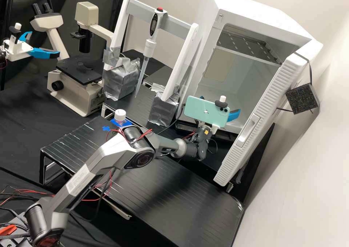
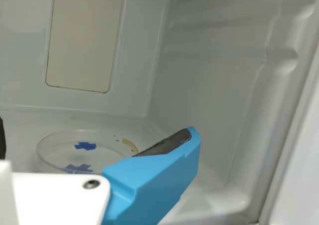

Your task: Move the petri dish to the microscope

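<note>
At the open white incubator's mouth, my gripper (image 1: 233, 115) shows a blue finger beside the green phone mounted on it. In the wrist view the gripper (image 2: 95, 137) stands open, its blue finger (image 2: 154, 177) and the dark edge of the other far apart. The clear round petri dish (image 2: 57, 160) lies on the incubator's floor, in line with the gap between them and not held; blue marks show through it, and the white mount hides its near part. The beige microscope (image 1: 74, 90) with its black stage (image 1: 78, 70) stands at the back left.
The incubator's side wall (image 2: 209, 100) rises beside the blue finger. Its open door (image 1: 254, 127) stands at the right. A pipette (image 1: 149, 47) hangs on a white frame, and a capped bottle (image 1: 120, 116) stands on the black bench (image 1: 72, 141).
</note>
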Tool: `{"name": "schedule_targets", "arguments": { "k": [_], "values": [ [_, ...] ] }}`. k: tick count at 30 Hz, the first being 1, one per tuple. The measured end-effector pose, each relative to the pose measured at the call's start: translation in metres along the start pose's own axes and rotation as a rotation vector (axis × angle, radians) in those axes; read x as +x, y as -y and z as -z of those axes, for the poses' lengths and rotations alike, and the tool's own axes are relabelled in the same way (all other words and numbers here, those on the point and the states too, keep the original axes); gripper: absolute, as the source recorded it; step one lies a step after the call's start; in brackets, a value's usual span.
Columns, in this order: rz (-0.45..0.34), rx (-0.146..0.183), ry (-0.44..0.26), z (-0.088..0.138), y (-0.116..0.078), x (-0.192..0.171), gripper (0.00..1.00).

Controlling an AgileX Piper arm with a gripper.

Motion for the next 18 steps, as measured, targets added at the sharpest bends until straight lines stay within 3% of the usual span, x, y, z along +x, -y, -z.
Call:
{"name": "schedule_targets", "arguments": {
  "k": [9, 18],
  "values": [
    [0.007, -0.021, 0.017, 0.0, 0.002, 0.011, 1.0],
    [0.057, -0.08, 0.015, 0.01, 0.01, 0.025, 1.0]
  ]
}}
